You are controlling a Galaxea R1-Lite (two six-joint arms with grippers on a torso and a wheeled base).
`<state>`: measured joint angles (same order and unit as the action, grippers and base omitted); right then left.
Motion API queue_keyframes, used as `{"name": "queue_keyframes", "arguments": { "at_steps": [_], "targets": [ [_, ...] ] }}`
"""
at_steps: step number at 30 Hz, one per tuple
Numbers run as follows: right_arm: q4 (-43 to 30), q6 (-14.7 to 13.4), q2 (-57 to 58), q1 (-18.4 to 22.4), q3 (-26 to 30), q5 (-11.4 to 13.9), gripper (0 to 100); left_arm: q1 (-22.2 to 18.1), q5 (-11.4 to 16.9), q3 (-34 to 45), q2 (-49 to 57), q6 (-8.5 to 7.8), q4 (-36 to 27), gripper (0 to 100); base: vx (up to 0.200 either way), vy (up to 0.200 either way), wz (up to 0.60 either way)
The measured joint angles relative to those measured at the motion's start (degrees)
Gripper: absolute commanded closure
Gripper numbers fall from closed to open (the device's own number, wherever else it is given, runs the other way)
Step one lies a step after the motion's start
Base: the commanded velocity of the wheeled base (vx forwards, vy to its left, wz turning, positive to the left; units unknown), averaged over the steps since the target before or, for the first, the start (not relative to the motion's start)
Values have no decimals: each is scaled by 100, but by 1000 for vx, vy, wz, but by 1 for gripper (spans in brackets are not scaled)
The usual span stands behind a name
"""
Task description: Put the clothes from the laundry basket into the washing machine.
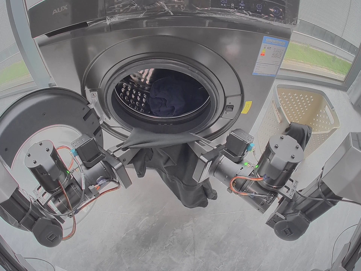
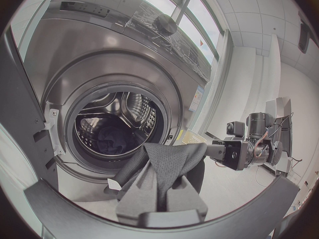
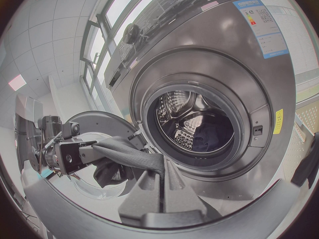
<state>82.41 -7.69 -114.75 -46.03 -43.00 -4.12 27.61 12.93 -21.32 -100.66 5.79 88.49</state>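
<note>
Loading step, mid-carry. Left gripper [image 1: 125, 146] and right gripper [image 1: 192, 143] are each pinched tight on one end of a dark grey garment [image 1: 176, 170]. It stretches between them just before the washing machine [image 1: 233, 53] mouth, bulk hanging below the sill. A dark blue item [image 1: 176, 95] lies in the drum. Laundry basket [image 1: 319, 106] stands right, another dark cloth [image 1: 301, 132] on its rim. Next, by my judgement: lift, push into the drum, release.
</note>
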Motion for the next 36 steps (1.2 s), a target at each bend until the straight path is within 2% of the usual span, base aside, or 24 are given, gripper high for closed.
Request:
{"name": "queue_keyframes", "arguments": {
  "at_steps": [2,3,9,18,23,26,36],
  "targets": [
    [24,-5,37,-22,15,2,100,-11,44,16,-11,1,0,100,0,0,0],
    [28,-7,50,-41,20,5,100,-13,56,29,-15,4,0,0,0,0,0],
    [48,-18,157,-90,30,32,100,-129,67,85,-155,23,2,0,0,0,0],
    [59,-22,452,-115,141,84,100,-407,41,148,-758,-40,13,0,0,0,0],
    [61,-22,500,-121,94,84,100,-377,59,302,-985,-55,20,0,0,0,0],
    [50,-22,513,-118,24,79,100,-341,69,435,-1106,-137,29,0,0,0,0],
    [41,-22,505,-63,-215,57,100,-407,393,696,-1574,-207,29,0,0,0,0]
  ]
}}
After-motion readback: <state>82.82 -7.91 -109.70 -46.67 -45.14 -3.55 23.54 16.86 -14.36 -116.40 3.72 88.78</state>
